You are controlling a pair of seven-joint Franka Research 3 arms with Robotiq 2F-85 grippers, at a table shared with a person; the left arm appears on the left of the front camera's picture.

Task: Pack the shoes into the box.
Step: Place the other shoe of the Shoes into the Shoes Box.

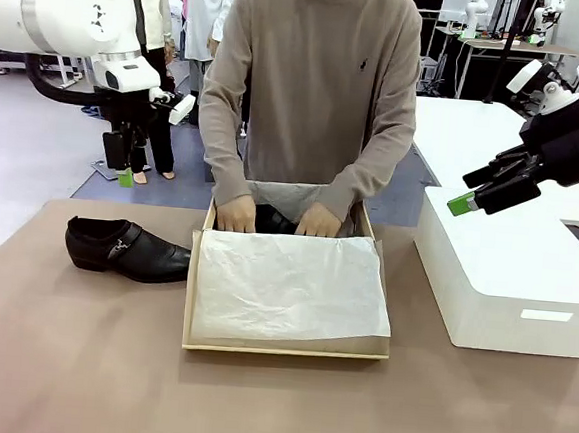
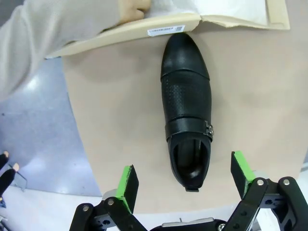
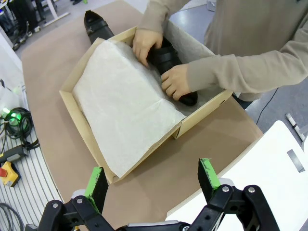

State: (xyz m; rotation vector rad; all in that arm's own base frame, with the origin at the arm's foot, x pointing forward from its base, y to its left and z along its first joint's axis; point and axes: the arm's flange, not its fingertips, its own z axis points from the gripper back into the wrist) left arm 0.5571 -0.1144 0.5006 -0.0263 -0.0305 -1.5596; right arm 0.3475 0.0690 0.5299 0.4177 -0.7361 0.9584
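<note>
A large white block-like box [image 1: 505,284] sits on the brown tabletop [image 1: 78,360], just beneath the right pincer [image 1: 466,190]. Beyond the tabletop's edge, left of that pincer in its wrist view, lie black cables [image 3: 18,126] and a red button [image 3: 8,170].

Person's hands [image 1: 319,220] at one shoe [image 1: 272,218] inside box [image 1: 190,299], other shoe [image 1: 126,249] just beside it on table [image 1: 76,380]

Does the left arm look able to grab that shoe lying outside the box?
Probably yes: the left claw hangs open above the shoe, nothing lies between them, and the person's hands are in the box.
</note>
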